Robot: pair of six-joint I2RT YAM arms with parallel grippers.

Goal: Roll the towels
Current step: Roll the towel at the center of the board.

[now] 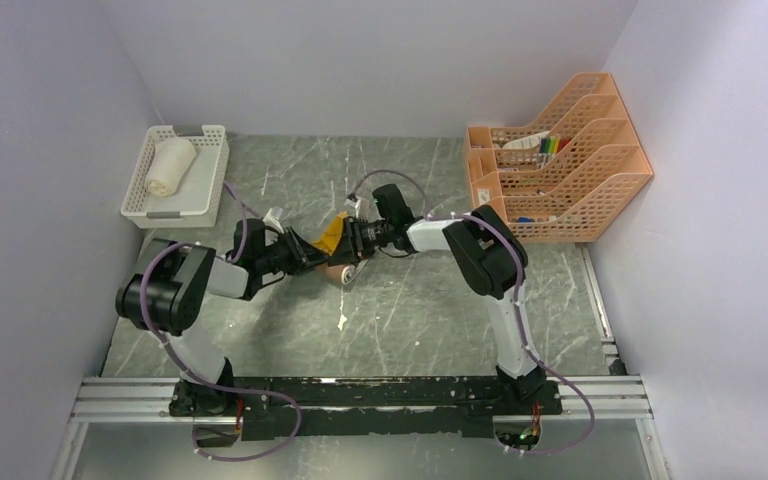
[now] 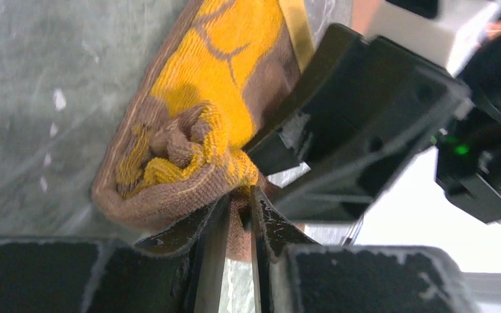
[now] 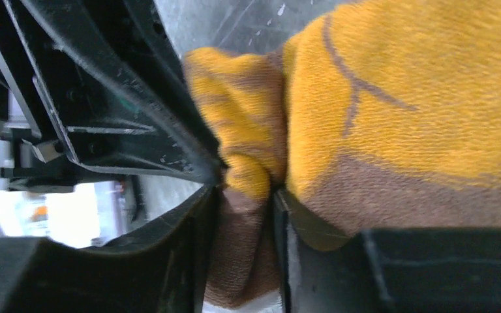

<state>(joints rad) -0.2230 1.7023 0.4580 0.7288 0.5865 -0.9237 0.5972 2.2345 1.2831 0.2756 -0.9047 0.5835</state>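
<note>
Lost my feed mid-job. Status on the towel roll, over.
The left claw and right claw both pinch brown towel. Part-rolled, yellow side showing. Rolled cream towel in white basket. Nothing blocking.

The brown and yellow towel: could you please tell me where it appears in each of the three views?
Top view: the towel lies on the table, just left of centre.
Left wrist: the towel fills the upper centre, its rolled end to the left and a fold pinched in the left claw.
Right wrist: the towel covers the right half, with a fold in the right claw.
Shared landmark: the grey marbled table under it.
</note>
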